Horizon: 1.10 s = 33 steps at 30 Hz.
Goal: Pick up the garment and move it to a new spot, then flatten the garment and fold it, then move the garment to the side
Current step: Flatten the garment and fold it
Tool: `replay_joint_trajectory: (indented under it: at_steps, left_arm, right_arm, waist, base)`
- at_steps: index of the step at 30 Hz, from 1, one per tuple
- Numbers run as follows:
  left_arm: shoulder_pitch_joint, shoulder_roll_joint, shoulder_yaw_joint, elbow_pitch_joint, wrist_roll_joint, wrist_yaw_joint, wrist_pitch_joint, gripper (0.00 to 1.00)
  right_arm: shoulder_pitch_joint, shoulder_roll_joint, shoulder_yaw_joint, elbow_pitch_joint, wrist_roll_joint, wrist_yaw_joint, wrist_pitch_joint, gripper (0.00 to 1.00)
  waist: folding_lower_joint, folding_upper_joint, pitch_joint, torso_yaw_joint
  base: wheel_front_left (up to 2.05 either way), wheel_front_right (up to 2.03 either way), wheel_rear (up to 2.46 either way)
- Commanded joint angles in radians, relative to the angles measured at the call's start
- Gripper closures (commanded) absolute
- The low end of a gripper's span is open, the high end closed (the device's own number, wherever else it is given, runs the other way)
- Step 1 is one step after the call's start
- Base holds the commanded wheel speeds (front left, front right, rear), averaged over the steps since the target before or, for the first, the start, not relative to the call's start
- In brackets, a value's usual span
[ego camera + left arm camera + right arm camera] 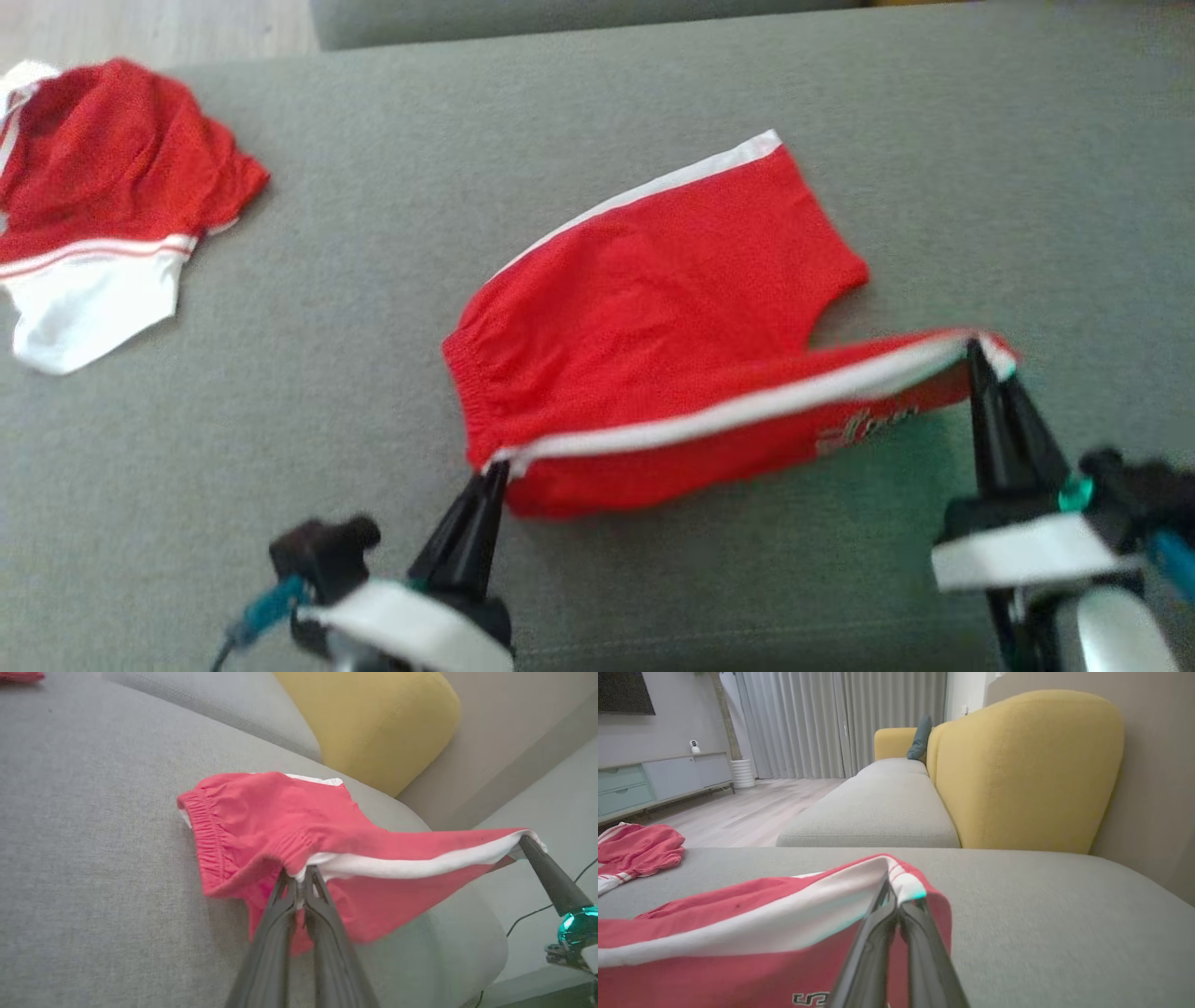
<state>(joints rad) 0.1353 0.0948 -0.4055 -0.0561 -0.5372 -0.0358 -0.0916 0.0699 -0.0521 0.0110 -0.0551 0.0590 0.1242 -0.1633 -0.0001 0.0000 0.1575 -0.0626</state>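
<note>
The garment [653,308] is a pair of red shorts with a white side stripe, partly lying on the grey cushion [597,112]. My left gripper [495,471] is shut on the waistband corner at the stripe's near end. My right gripper [976,350] is shut on the leg hem at the stripe's other end, and the near edge hangs lifted between the two. In the left wrist view the left gripper [299,877] pinches the garment [261,821] by the elastic, with the right gripper's fingers [546,877] at far right. In the right wrist view the right gripper [892,891] grips the garment [738,933] at its folded hem.
A second red and white garment [103,187] lies crumpled at the cushion's far left, also seen as the red heap [635,851]. A yellow backrest [1027,770] stands behind the cushion. Another grey seat [878,812] and wooden floor [747,812] lie beyond. Grey cushion surface spreads right of the shorts.
</note>
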Motion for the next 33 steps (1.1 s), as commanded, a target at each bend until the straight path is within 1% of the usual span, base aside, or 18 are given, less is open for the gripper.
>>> replay_joint_trajectory:
  at_steps: [1,7,12,16,23,24,30,33]
  left_arm:
    - [-0.084,-0.017,0.037,-0.004,-0.032,-0.001,-0.002,1.00]
    - [-0.263,-0.041,0.047,0.157,-0.171,0.019,0.008,1.00]
    - [-0.415,-0.044,0.018,0.282,-0.227,0.044,0.004,1.00]
    - [-0.509,-0.044,-0.034,0.358,-0.268,0.061,-0.012,1.00]
    - [-0.628,-0.044,-0.140,0.439,-0.325,0.082,-0.049,1.00]
    - [-0.628,-0.044,-0.140,0.439,-0.325,0.082,-0.049,1.00]
    - [-0.694,-0.044,-0.207,0.496,-0.382,0.106,-0.076,1.00]
    - [-0.719,-0.044,-0.242,0.516,-0.398,0.114,-0.086,1.00]
  right_arm:
    - [-0.080,-0.022,0.012,-0.011,-0.017,0.007,0.011,1.00]
    - [-0.285,-0.069,0.027,0.171,-0.025,0.007,0.050,1.00]
    - [-0.452,-0.106,0.041,0.332,-0.021,0.007,0.066,1.00]
    - [-0.576,-0.130,0.062,0.465,-0.017,0.007,0.078,1.00]
    - [-0.762,-0.170,0.107,0.678,-0.004,0.007,0.090,1.00]
    - [-0.762,-0.170,0.107,0.678,-0.004,0.007,0.090,1.00]
    - [-0.880,-0.190,0.135,0.839,-0.013,0.007,0.080,1.00]
    - [-0.924,-0.193,0.133,0.916,-0.019,0.007,0.085,1.00]
  waist:
    - [0.0001,0.0000,0.025,0.028]
    - [0.0001,0.0000,0.071,0.078]
    - [0.0001,0.0000,0.109,0.120]
    - [0.0001,0.0000,0.142,0.147]
    - [0.0001,0.0000,0.191,0.189]
    - [0.0001,0.0000,0.191,0.189]
    - [0.0001,0.0000,0.213,0.209]
    - [0.0001,0.0000,0.218,0.215]
  base:
    - [0.00,0.00,0.00]
    - [0.00,0.00,0.00]
    - [0.00,0.00,0.00]
    - [0.00,0.00,0.00]
    - [0.00,0.00,0.00]
    - [0.00,0.00,0.00]
    - [0.00,0.00,0.00]
    - [0.00,0.00,0.00]
